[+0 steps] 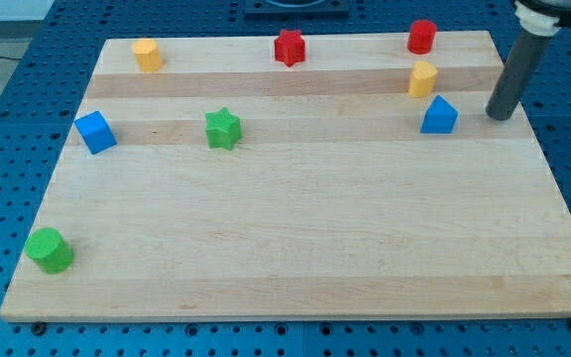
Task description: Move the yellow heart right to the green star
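The yellow heart (423, 78) sits on the counter (315, 228) far to the view's right of the green star (223, 129). My tip (501, 117) is farther right still. It is a bare rod with no hand, grasping nothing. I should get behind the heart and push toward the star, skirting the blue block (439, 116).

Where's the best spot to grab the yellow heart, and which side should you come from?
I can't grab, I can only push with my tip. I'd probably press the yellow heart on its right-facing side, coming from the view's right and a bit above. The green star lies left and lower. The blue block sits just below the heart, so I'd pass above it.
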Action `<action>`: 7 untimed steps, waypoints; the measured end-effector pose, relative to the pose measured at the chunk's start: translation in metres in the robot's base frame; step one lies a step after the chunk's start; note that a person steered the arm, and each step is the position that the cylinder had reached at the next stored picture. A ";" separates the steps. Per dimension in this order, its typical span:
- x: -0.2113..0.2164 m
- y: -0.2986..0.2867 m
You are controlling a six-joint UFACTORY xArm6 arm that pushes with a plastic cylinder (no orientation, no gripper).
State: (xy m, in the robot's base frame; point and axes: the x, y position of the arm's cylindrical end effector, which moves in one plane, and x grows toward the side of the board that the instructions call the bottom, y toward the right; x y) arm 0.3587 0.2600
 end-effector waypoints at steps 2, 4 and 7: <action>-0.005 0.000; -0.006 0.000; -0.059 -0.076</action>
